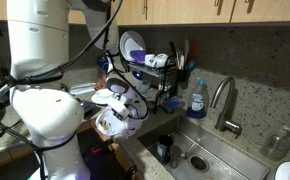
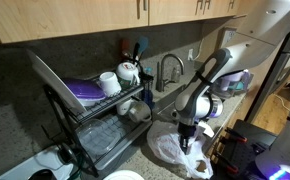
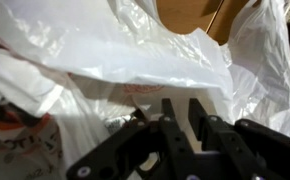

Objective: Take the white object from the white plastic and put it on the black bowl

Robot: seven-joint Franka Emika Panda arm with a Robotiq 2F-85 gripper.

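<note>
You've got the dish rack [image 2: 100,110] on the counter [image 2: 5,165], up against the back wall, w/ cups [image 2: 110,82] standing in its upper tier. In an exterior view the faucet [image 2: 170,70] stands behind & right of the rack. In an exterior view the soap bottle [image 1: 196,100] sits btw rack & faucet, w/ the sink [image 1: 200,155] in front of both. The plastic bag [image 2: 180,155] lies on the counter in front of the rack. Your gripper [image 2: 185,140] hangs directly over the bag. In wrist view, the bag fills most of the view behind the fingers [image 3: 172,118].
</note>
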